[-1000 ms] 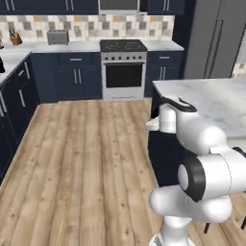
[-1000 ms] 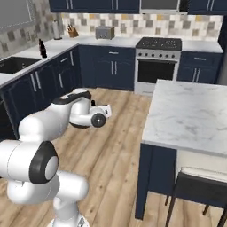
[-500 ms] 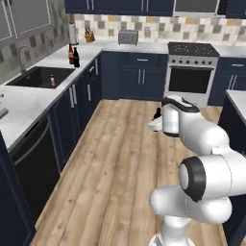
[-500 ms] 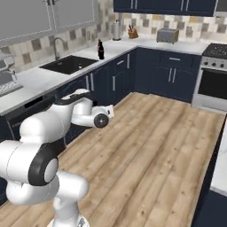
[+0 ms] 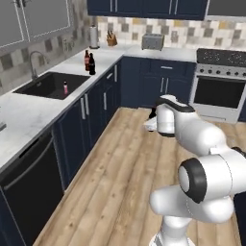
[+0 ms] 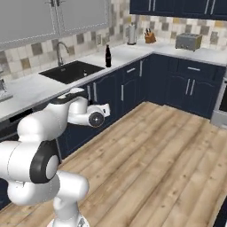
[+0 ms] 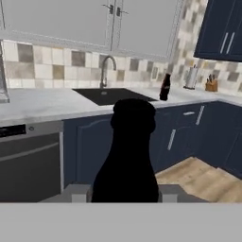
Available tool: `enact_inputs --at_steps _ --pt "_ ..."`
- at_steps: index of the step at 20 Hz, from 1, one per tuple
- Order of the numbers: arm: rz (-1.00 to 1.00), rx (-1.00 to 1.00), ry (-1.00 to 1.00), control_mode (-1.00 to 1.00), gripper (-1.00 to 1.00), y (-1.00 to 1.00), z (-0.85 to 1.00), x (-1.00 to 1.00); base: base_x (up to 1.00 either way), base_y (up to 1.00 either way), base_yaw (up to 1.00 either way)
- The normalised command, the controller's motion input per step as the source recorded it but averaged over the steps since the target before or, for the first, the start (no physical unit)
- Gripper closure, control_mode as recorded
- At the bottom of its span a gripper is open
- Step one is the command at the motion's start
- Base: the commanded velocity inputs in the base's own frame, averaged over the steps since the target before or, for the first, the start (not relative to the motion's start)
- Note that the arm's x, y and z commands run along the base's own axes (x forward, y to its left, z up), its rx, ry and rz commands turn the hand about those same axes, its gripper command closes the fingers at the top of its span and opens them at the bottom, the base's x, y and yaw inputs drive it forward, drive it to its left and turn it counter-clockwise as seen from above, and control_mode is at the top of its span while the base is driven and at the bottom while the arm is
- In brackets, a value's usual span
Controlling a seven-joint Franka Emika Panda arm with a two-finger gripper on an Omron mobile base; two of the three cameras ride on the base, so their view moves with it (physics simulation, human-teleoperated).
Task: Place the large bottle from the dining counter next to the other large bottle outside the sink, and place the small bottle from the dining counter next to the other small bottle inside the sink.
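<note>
While you carried small bottle (image 7: pixel 130 156), gripper (image 7: pixel 125 193) was clamped on its body. Sink (image 7: pixel 111 96) lay well ahead of hand, both large bottles (image 7: pixel 165 87) just beyond. Only small bottle's placement remained.

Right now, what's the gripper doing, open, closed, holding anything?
Gripper: closed on the small bottle, black, cola-shaped, upright between its fingertips.
</note>
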Motion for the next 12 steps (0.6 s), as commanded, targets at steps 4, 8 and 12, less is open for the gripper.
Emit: enact_inputs --at_steps 4,8,12 --pt "0.0 0.0 0.0 1.0 1.0 0.0 0.0 0.0 1.0 -0.4 0.27" --pt "0.0 0.0 0.0 1.0 1.0 0.0 0.0 0.0 1.0 -0.23 0.34" --pt "0.0 0.0 0.0 1.0 1.0 0.0 0.0 0.0 1.0 -0.1 0.38"
